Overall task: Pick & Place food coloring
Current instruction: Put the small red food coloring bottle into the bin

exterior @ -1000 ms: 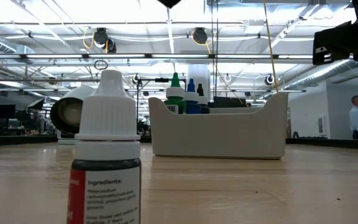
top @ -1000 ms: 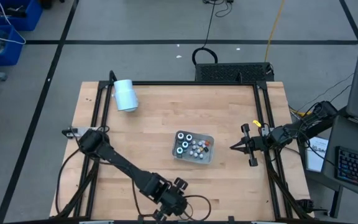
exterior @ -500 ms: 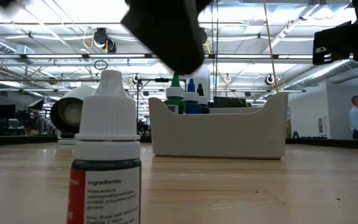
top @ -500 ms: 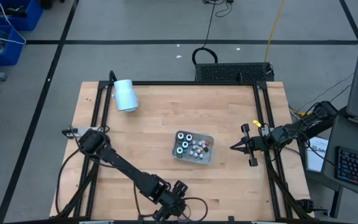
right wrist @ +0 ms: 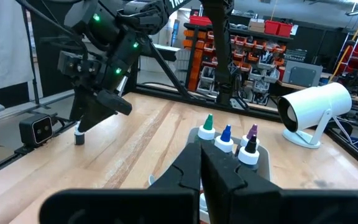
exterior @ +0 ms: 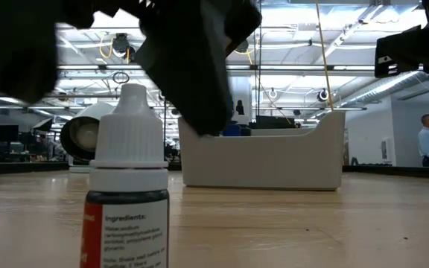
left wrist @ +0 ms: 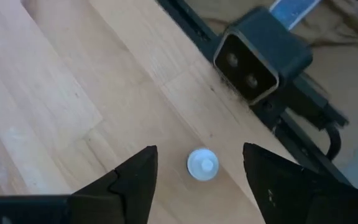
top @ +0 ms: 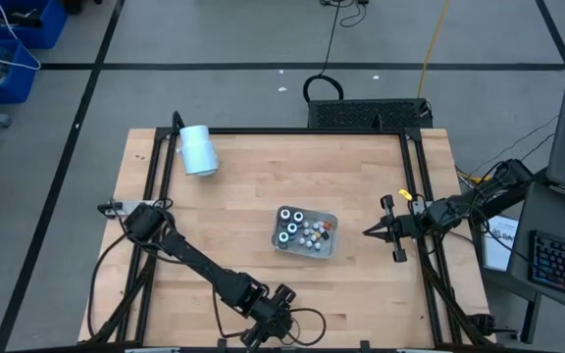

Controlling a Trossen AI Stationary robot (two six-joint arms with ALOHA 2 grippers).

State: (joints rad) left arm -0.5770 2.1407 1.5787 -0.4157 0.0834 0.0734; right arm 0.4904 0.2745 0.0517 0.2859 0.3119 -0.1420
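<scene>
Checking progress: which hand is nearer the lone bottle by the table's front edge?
Left. The left hand hangs open right above the bottle; the right hand waits beyond the tray.

One small food-coloring bottle (exterior: 127, 195) with a white ribbed cap and a dark body bearing a red-and-white ingredients label stands upright on the wooden table, well apart from the grey rectangular tray (top: 307, 233) and nearer the table's front edge. From above it shows as a round white cap (left wrist: 202, 165) on bare wood. The other food-coloring bottles (top: 302, 230) stand upright, clustered inside the tray: mostly small white-capped dots, with four dark ones ringed pale teal at the tray's left end. From the side, green (right wrist: 208, 126), blue (right wrist: 225, 138) and purple (right wrist: 251, 145) tips rise above the tray's wall.
</scene>
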